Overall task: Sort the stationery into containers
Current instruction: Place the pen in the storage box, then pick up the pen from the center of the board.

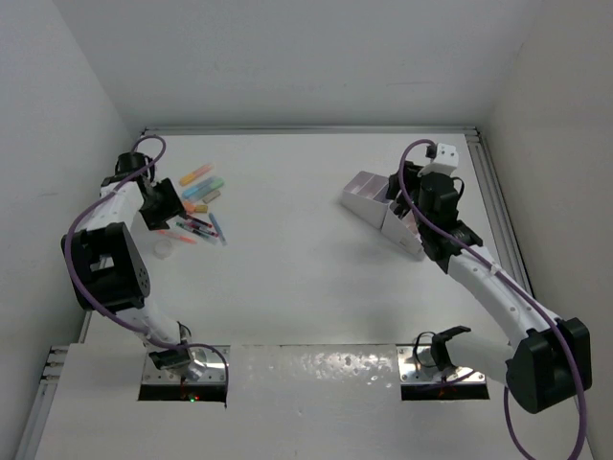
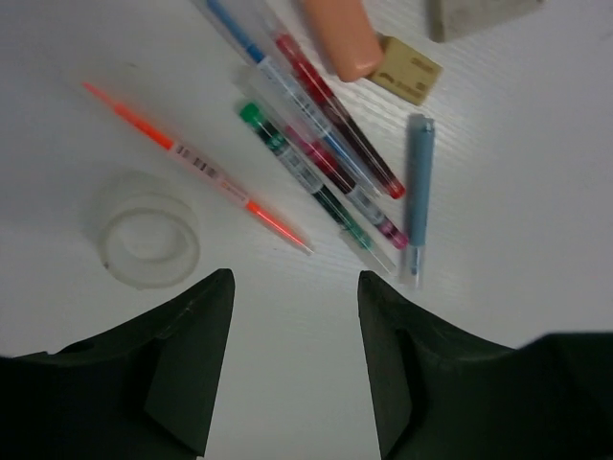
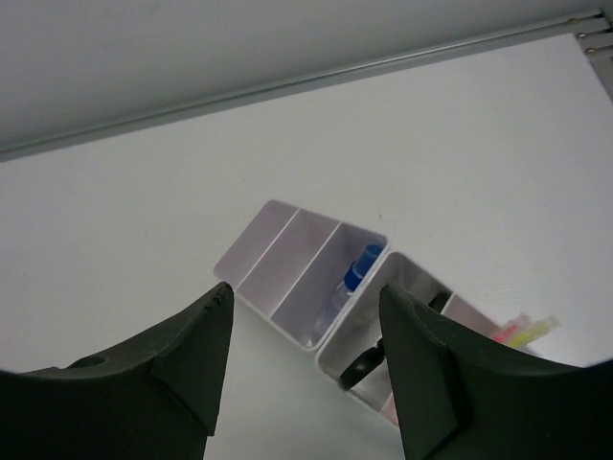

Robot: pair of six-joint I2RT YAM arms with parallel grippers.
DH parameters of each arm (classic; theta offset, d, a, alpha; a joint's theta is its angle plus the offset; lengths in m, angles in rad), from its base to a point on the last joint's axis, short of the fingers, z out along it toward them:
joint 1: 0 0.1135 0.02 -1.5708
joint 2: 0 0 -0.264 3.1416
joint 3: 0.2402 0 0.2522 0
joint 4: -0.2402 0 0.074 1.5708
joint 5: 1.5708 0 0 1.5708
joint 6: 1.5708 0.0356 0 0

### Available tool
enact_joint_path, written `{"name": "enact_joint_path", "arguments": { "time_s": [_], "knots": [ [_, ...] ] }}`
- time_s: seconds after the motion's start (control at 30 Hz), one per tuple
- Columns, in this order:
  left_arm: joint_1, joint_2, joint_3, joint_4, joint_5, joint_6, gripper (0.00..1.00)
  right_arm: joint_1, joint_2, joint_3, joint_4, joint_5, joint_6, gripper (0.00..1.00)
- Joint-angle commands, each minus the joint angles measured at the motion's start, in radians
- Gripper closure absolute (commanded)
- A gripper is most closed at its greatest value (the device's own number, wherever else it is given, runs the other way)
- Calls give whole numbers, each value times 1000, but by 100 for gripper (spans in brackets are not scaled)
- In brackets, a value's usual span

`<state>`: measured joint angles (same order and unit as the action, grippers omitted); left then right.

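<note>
The stationery lies in a loose pile at the table's left: pastel highlighters [image 1: 198, 182] and several pens [image 1: 203, 228]. Seen from the left wrist, a thin orange-red pen [image 2: 196, 163], a green-capped pen [image 2: 306, 177], a red pen [image 2: 335, 110], a blue-grey pen [image 2: 418, 192] and an orange highlighter [image 2: 343, 38] lie just beyond my left gripper [image 2: 295, 364], which is open and empty. The white and lilac containers [image 1: 369, 196] stand at the right. My right gripper [image 3: 305, 364] hangs open above them. Inside are a blue-capped piece [image 3: 359, 268], black scissors handles [image 3: 362, 369] and a yellow highlighter [image 3: 527, 333].
A clear tape roll [image 2: 146, 240] lies left of the pens, close to my left finger. A tan eraser [image 2: 407, 69] sits beside the orange highlighter. White walls enclose the table on three sides, with a metal rail [image 3: 287, 86] along the back edge.
</note>
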<state>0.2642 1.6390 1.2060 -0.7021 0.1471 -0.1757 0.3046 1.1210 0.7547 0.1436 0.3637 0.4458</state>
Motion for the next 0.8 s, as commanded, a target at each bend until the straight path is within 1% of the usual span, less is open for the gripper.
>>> {"name": "enact_joint_path", "arguments": {
  "time_s": [0.0,0.07,0.2,0.37,0.57,0.6,0.77],
  "knots": [
    [18,67,62,3,-30,-45,48,42,11,-6,14,-28,5,39],
    [35,113,90,25,-50,-35,47,54,20,-5,8,-19,1,40],
    [66,145,133,56,-106,-5,45,80,20,-14,2,7,-2,40],
    [115,183,107,72,-130,-1,43,88,19,-51,27,41,11,40],
    [125,206,63,104,-142,-2,43,88,42,-32,17,34,-10,40],
    [124,211,56,108,-168,-4,43,88,45,-28,17,34,-13,40],
    [136,260,64,162,-173,-4,42,88,48,-26,21,27,-24,40]
  ]
}}
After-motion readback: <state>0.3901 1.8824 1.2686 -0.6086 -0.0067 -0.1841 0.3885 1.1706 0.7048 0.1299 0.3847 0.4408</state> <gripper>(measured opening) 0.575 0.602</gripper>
